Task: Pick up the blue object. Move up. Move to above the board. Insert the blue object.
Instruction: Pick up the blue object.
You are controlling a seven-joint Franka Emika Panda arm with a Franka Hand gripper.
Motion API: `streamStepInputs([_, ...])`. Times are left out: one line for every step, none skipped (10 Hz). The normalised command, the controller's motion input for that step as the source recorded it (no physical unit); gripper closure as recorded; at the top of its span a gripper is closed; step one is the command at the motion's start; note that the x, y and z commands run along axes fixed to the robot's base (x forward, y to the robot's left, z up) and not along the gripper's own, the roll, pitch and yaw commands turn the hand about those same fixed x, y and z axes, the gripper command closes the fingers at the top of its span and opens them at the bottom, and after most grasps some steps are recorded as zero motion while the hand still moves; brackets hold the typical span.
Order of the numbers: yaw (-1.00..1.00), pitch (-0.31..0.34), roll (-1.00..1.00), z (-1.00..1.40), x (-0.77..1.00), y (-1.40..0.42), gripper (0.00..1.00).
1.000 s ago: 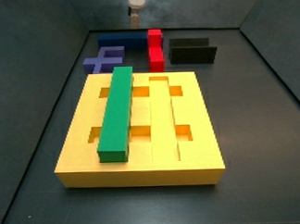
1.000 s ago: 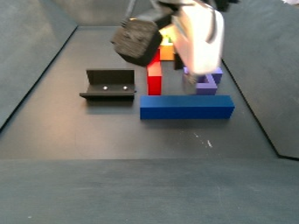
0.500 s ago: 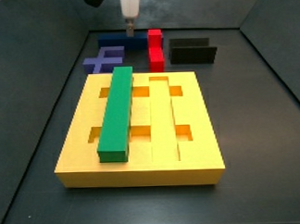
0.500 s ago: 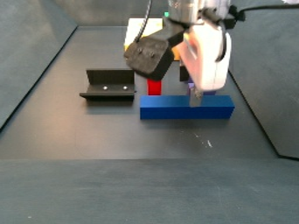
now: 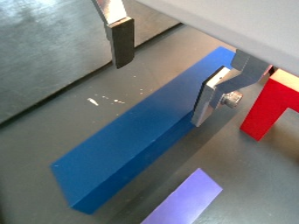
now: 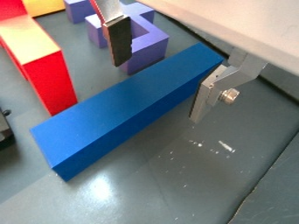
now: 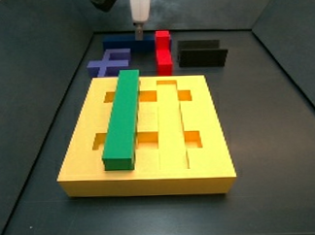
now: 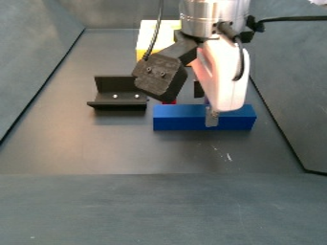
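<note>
The blue object (image 5: pixel 146 131) is a long dark-blue bar lying flat on the dark floor; it also shows in a wrist view (image 6: pixel 122 114) and in both side views (image 7: pixel 119 44) (image 8: pixel 202 119). My gripper (image 5: pixel 167 68) is open and empty. It hangs low over the bar near its middle, with one finger (image 5: pixel 121 42) on each long side (image 6: pixel 212 91), not touching it. In the side views the gripper (image 7: pixel 141 17) (image 8: pixel 211 113) is beyond the yellow grooved board (image 7: pixel 200 147) (image 8: pixel 148 36), whose edge also shows behind the arm.
A green bar (image 7: pixel 122 116) lies in the board's left groove. A red piece (image 7: pixel 163 49) (image 6: pixel 41 61) and a purple-blue branched piece (image 7: pixel 109 65) (image 6: pixel 142 39) lie close to the blue bar. The fixture (image 7: pixel 202 54) (image 8: pixel 118 93) stands beside them.
The gripper has come down from well above the pieces to just over the blue bar, its fingers now on either side. The pieces have not moved.
</note>
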Motion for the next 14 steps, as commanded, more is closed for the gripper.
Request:
streamStepInputs([0.06,0.0,0.18,-0.04,0.0,-0.19,0.0])
streamStepInputs([0.0,0.0,0.13,-0.12,-0.13,0.0,0.0])
streamStepInputs([0.0,-0.006,0.13,-0.15,-0.25,0.0,0.0])
streamStepInputs([0.0,0.0,0.09,-0.2,-0.17,0.08,0.0])
streamStepInputs([0.0,0.0,0.04,-0.23,-0.03,0.11,0.0])
streamStepInputs([0.01,0.0,0.02,-0.23,0.0,0.1,0.0])
streamStepInputs([0.03,0.0,0.02,-0.23,0.05,0.1,0.0])
streamStepInputs([0.0,0.0,0.0,-0.1,0.03,0.0,0.0])
streamStepInputs([0.0,0.0,0.0,-0.05,0.01,0.0,0.0])
streamStepInputs([0.0,0.0,0.0,-0.12,0.16,0.01,0.0])
streamStepInputs([0.0,0.021,0.0,-0.03,0.21,0.08,0.0])
streamStepInputs([0.0,0.004,-0.01,-0.02,0.16,0.09,0.0])
streamStepInputs([0.0,0.0,0.0,-0.06,0.05,0.05,0.0])
streamStepInputs([-0.03,0.0,0.0,-0.09,-0.13,0.02,0.0])
